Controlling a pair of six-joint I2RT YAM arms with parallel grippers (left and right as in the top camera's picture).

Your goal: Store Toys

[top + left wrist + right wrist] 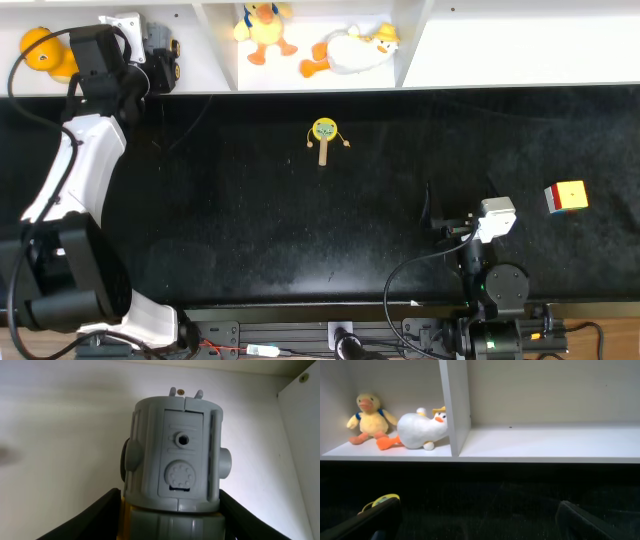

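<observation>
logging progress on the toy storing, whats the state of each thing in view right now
left gripper: jaws shut on grey toy
grey toy: held inside the shelf, left compartment
right gripper: jaws open, empty
yellow duck: stored, sitting upright, middle compartment
white duck: stored, lying on its side beside it
orange toy: stored, left compartment
stick rattle: lying on the table, unstored
cube: on the table, unstored

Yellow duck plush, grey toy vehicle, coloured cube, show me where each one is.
yellow duck plush (265, 30): top view, on its belly.
grey toy vehicle (175, 455): left wrist view, on its grey panel.
coloured cube (570, 195): top view, on its yellow face.
</observation>
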